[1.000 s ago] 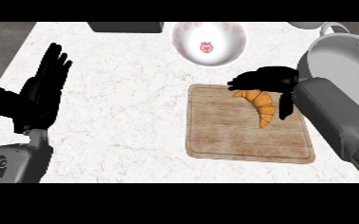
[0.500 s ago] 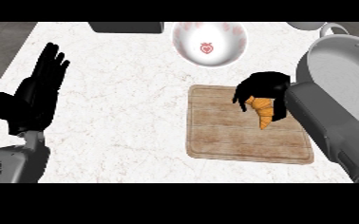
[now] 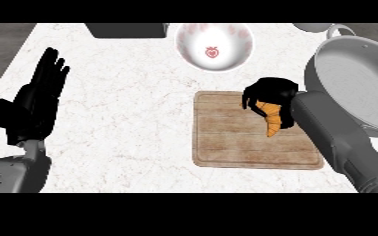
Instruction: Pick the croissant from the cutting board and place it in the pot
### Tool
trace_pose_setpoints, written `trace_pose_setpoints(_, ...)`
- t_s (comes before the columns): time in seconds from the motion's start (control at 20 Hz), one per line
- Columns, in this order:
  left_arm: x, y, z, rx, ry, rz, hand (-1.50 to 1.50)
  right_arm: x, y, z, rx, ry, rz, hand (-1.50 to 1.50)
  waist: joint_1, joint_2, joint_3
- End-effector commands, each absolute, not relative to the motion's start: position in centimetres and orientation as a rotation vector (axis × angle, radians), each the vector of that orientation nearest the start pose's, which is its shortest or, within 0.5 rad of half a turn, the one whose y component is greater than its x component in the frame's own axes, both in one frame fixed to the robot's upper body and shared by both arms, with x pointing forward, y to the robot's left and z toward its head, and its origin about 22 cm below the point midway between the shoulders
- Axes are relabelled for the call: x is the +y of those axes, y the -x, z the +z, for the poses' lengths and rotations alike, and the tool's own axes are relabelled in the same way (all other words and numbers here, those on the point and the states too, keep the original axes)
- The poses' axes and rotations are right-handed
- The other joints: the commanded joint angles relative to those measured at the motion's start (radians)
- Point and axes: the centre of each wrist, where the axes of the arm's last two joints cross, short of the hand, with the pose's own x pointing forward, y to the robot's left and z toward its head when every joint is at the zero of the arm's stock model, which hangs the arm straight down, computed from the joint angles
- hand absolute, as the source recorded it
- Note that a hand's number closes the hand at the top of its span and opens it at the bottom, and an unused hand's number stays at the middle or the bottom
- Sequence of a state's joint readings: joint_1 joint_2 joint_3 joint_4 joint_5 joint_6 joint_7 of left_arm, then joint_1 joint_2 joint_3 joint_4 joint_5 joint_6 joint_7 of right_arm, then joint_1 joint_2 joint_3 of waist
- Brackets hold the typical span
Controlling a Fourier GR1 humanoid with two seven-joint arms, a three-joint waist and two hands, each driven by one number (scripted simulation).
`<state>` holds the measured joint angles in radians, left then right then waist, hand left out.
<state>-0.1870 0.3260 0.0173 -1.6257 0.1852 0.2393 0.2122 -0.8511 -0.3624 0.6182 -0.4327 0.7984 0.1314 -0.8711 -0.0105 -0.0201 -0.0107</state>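
Left hand [image 3: 40, 97] rests open, fingers straight, by the left edge. On the wooden cutting board [image 3: 232, 142], right hand [image 3: 269, 94] curls round the golden croissant [image 3: 271, 120]. Beyond: grey pot [image 3: 347, 75], glossy white bowl [image 3: 214, 46].

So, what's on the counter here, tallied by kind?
Croissant: 1
Cutting board: 1
Pot: 1
Bowl with strawberry print: 1
Dark object cut off at the top edge: 1
Pale vessel cut off at top right: 1
Total: 6
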Motion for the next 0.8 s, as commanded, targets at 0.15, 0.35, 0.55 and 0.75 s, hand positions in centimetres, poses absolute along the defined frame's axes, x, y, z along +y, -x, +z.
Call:
trace_pose_setpoints(0.15,29.4,-27.4,7.2,-1.554,-0.278,0.124,0.00,-23.4,-36.6,-5.8,-1.177,0.255,1.498,1.50,-0.090,-0.021,0.005)
trace_pose_setpoints(0.35,30.6,-26.8,6.9,-1.542,-0.287,0.124,0.00,-19.5,-36.9,-4.7,-1.240,0.336,1.390,1.50,-0.093,-0.029,0.004)
trace_pose_setpoints(0.55,30.5,-26.7,7.1,-1.549,-0.308,0.144,0.00,-18.9,-37.7,-1.9,-1.375,0.453,1.195,1.50,-0.108,-0.033,0.007)
trace_pose_setpoints(0.75,31.4,-26.3,7.1,-1.531,-0.313,0.152,0.00,-18.3,-39.0,2.6,-1.536,0.601,0.941,1.50,-0.127,-0.043,0.006)
